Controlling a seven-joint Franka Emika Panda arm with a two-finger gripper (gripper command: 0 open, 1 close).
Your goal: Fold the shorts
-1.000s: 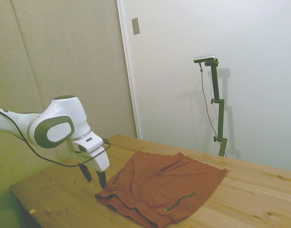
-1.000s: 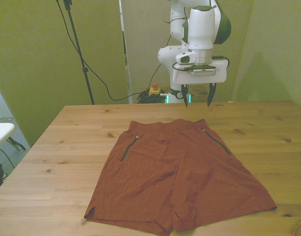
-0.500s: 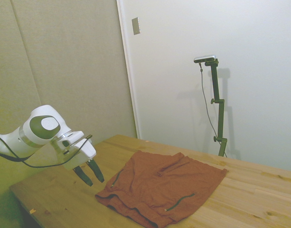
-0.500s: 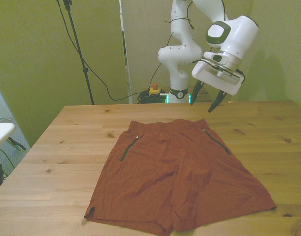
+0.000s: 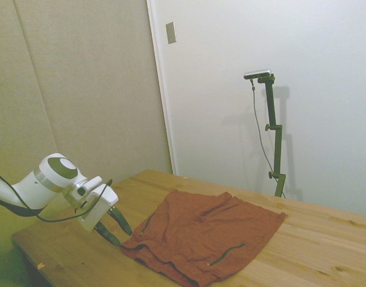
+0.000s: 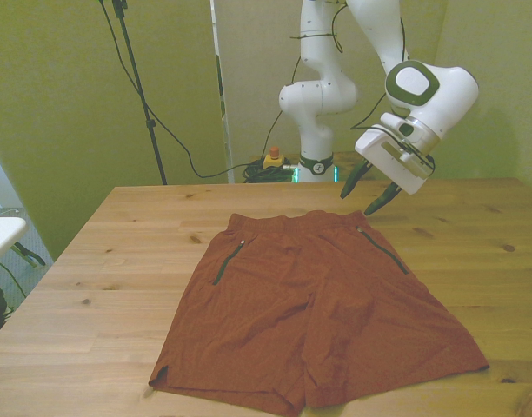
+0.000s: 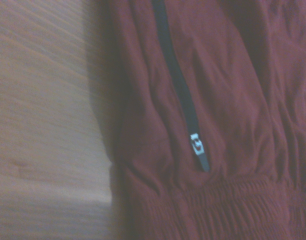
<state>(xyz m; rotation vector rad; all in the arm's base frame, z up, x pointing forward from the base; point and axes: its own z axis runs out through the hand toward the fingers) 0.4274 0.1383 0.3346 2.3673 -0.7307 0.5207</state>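
In the side view, the white arm (image 5: 33,188) is seen at the far left, tilted, with the end effector (image 5: 114,226) held low over the bench (image 5: 75,251), just beside the near corner of the shorts (image 5: 201,230); whether a fingertip touches the fabric cannot be told. The two dark fingers (image 5: 121,220) are spread apart and nothing is held between them. Further right, the shorts are seen lying flat and unfolded on the wooden surface, with a dark pocket slit (image 5: 226,253) near the front edge, and bare wood is seen beyond them to the right. In the front view, the bench (image 6: 101,261) is seen bare at the left, and the shorts (image 6: 318,321) are spread out in the middle, waistband toward the far edge and the two legs toward the camera. A dark zippered pocket slit (image 6: 229,262) is seen on the front view's left side and another (image 6: 383,250) on the front view's right. Above the waistband corner on the front view's right, the end effector (image 6: 365,189) is tilted, fingers parted and empty, clear of the fabric in this view. In the wrist view, the shorts (image 7: 228,90) are shown from close by, with a dark zipper (image 7: 180,90), its small metal pull (image 7: 196,143) and the gathered waistband (image 7: 228,205), beside the bench (image 7: 43,110).
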